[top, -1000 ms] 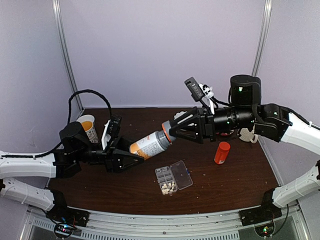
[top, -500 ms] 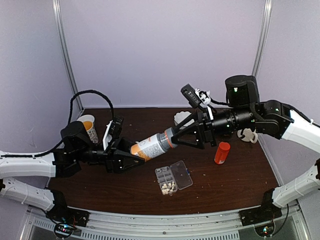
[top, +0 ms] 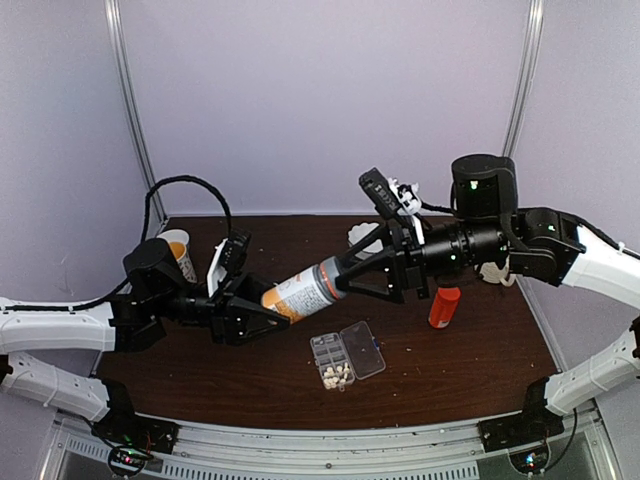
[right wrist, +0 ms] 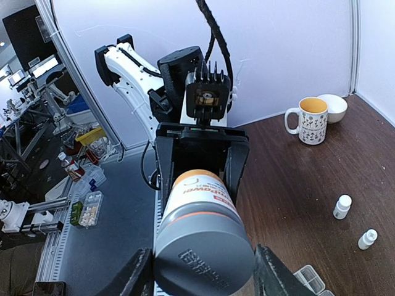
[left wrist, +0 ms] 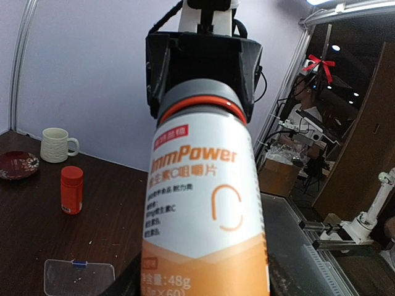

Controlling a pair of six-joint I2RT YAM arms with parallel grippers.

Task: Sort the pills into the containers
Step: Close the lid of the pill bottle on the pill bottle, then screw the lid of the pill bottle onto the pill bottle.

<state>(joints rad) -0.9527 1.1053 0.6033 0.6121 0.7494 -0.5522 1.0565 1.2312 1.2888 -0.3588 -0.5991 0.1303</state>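
My left pincer (top: 266,308) clamped on the base of the orange bottle (top: 300,290), my right pincer (top: 347,272) pinching its capped end, bottle tilted above the table (top: 450,370), pills (top: 337,376) clustered in the near cells of the open organiser box (top: 362,350)

The orange bottle (left wrist: 207,203) is cut off by the bottom edge (left wrist view); the pills (top: 338,376) are too small to be counted.

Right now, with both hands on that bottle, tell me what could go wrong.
The bottle hangs in the air between left hand and right hand; a slip could drop it onto the open organiser box, scattering its pills. If the cap comes off, contents may spill past the box.
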